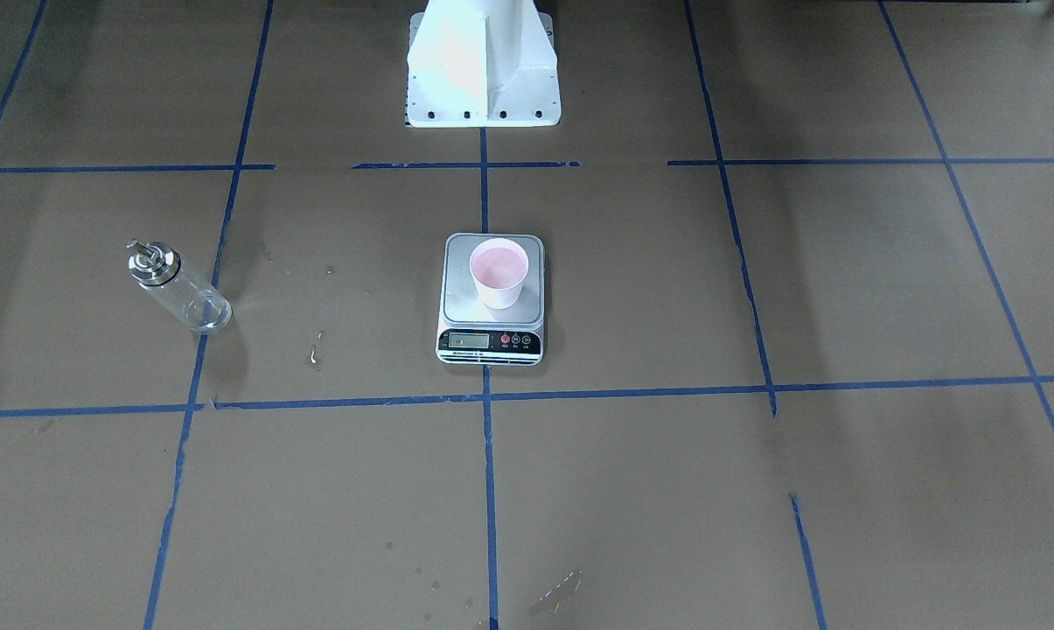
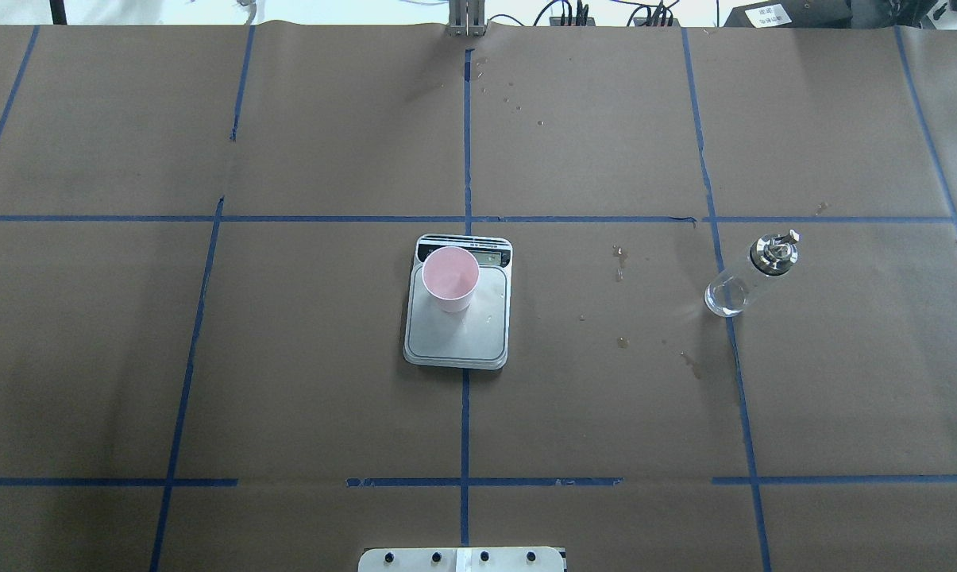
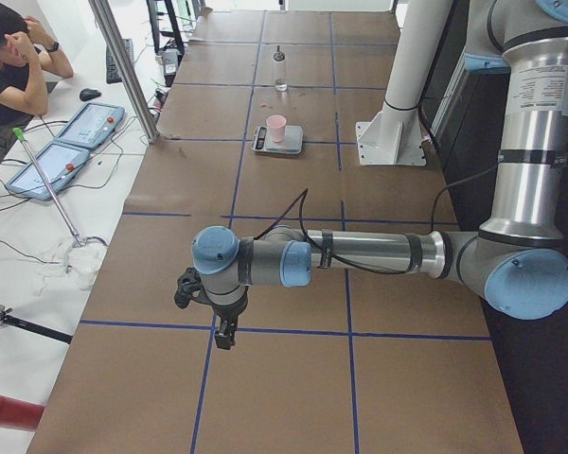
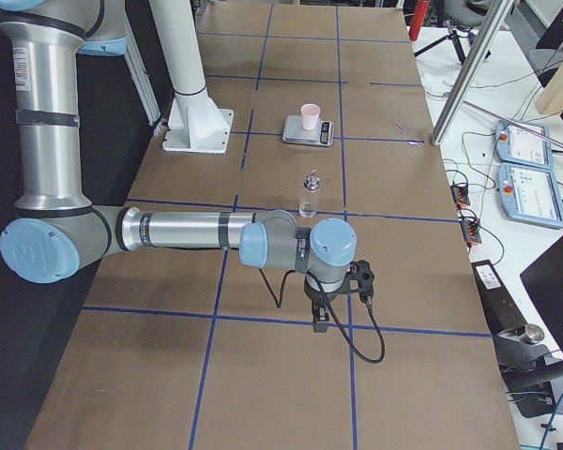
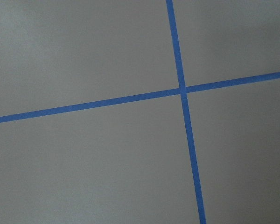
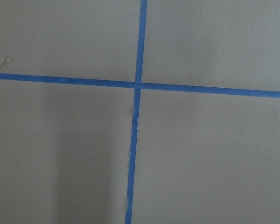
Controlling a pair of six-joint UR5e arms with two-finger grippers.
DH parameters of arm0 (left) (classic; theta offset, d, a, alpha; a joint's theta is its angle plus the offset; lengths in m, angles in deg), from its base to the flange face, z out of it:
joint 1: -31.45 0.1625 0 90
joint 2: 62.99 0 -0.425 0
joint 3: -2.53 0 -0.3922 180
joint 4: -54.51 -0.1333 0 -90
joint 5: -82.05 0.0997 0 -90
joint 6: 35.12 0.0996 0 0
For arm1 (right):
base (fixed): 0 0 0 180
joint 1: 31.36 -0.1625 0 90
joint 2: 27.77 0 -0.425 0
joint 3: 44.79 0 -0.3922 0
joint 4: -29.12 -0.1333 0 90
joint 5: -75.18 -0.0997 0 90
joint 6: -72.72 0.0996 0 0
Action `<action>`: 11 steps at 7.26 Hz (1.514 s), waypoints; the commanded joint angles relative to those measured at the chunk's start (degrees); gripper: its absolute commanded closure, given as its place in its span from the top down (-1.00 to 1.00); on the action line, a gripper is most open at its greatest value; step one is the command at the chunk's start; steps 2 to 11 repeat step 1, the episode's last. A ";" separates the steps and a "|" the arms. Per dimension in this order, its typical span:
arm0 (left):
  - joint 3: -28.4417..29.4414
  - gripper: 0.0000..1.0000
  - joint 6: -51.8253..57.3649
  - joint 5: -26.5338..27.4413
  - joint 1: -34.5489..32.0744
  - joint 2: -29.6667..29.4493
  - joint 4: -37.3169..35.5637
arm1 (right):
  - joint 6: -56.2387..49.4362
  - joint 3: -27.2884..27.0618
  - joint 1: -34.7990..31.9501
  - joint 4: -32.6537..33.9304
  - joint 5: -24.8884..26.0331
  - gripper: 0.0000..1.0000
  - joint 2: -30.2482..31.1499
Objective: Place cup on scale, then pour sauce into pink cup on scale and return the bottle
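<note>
The pale pink cup (image 1: 498,273) stands upright on the silver scale (image 1: 490,343) at the table's middle; it also shows in the overhead view (image 2: 450,278) on the scale's (image 2: 462,342) far half. The clear bottle (image 2: 748,278) with a silver collar stands upright on the table, on my right side, apart from the scale. Its wall looks nearly colourless, and I cannot tell how much sauce is in it. My left gripper (image 3: 225,336) and right gripper (image 4: 319,323) hang over the table's ends, far from everything. I cannot tell whether they are open or shut.
Brown paper with blue tape lines (image 2: 465,143) covers the table. Small wet spots (image 2: 619,258) lie between scale and bottle. My white base (image 1: 483,70) stands behind the scale. An operator (image 3: 9,57) sits beside the table. Both wrist views show only paper and tape crossings (image 5: 182,89).
</note>
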 commanded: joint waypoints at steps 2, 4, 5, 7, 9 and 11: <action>0.00 1.00 0.00 0.00 -0.06 0.09 -0.09 | 0.00 0.00 0.00 0.00 0.00 1.00 0.00; 0.00 1.00 0.00 0.00 -0.06 0.09 -0.09 | 0.00 0.00 0.00 0.00 0.00 1.00 0.00; 0.00 1.00 0.00 0.00 -0.06 0.09 -0.09 | 0.00 0.00 0.00 0.00 0.00 1.00 0.00; 0.00 1.00 0.00 0.00 -0.06 0.09 -0.09 | 0.00 0.00 0.00 0.00 0.00 1.00 0.00; 0.00 1.00 0.00 0.00 -0.06 0.09 -0.09 | 0.00 0.00 0.00 0.00 0.00 1.00 0.00; 0.00 1.00 0.00 0.00 -0.06 0.09 -0.09 | 0.00 0.00 0.00 0.00 0.00 1.00 0.00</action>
